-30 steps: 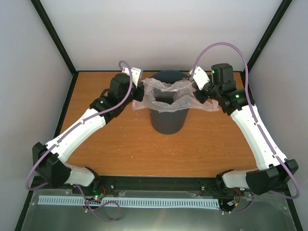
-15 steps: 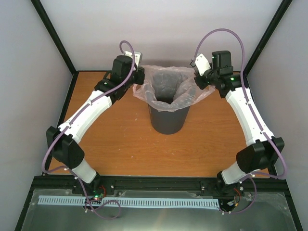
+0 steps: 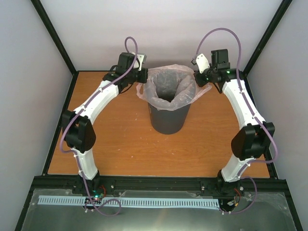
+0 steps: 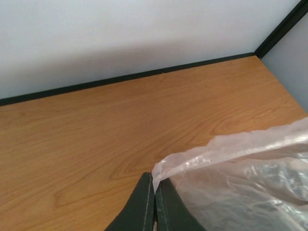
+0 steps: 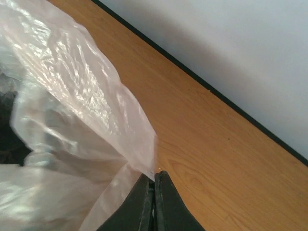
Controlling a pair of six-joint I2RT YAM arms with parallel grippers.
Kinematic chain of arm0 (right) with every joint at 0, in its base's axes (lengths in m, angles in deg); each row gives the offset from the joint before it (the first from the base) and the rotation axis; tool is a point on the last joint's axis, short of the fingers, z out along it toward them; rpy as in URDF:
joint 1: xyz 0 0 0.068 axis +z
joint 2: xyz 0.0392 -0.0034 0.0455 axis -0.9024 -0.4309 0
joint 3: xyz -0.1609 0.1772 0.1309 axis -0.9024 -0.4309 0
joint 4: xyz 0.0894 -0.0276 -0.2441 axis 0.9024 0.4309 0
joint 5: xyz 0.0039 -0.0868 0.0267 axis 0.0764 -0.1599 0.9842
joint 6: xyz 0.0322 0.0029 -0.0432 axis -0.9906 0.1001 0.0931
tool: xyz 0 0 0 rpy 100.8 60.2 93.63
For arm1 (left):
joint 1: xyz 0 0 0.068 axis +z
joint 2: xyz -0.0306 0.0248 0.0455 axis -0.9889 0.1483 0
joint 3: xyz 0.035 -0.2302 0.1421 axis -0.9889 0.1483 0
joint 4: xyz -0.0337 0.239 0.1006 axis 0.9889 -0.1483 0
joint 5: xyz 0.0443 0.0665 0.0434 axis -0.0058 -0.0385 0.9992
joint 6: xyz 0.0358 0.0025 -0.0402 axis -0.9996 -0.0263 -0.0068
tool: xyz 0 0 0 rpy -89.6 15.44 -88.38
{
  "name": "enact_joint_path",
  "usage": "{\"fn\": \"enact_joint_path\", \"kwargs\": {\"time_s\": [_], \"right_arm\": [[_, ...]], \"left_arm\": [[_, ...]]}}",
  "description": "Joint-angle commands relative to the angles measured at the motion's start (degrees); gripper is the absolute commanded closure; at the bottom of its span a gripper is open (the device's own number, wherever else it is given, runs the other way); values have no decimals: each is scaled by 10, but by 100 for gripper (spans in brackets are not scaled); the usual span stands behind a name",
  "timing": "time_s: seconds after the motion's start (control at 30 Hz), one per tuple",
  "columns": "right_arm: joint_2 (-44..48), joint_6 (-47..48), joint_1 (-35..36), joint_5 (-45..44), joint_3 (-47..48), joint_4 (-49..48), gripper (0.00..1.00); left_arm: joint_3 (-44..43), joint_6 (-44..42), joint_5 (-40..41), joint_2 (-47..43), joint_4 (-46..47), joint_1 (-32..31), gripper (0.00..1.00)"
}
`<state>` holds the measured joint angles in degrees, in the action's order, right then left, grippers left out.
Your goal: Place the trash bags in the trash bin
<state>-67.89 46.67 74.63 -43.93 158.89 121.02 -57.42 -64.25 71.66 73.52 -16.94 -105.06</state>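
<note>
Orange tabletop (image 3: 120, 139), mid-frame: my left gripper (image 4: 154, 180) and right gripper (image 5: 154, 177) both clenched on trash bag (image 3: 168, 84) edges above trash bin (image 3: 168, 120).

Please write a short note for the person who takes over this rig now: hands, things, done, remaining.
Left hand: shut on the left edge of the thin translucent pale-pink plastic bag.
Right hand: shut on its right edge.
Bag: stretched open between both hands, lower part inside the upright dark grey round plastic bin, top above the rim.
Done: bag inserted and opened.
Left: probably fold the edges over the rim, then release.
</note>
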Motion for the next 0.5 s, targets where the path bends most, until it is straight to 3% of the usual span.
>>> {"fn": "enact_joint_path", "kwargs": {"time_s": [0.0,0.3,0.47], "right_arm": [[-34,-30,-26,58,34,15,97],[-103,-62,-51,189,73,78,97],[-77,-57,-52,203,9,73,97]], "left_arm": [[-27,45,-93,11,-4,36,99],[35,82,-194,17,34,55,99],[162,120,-220,-35,96,55,99]]}}
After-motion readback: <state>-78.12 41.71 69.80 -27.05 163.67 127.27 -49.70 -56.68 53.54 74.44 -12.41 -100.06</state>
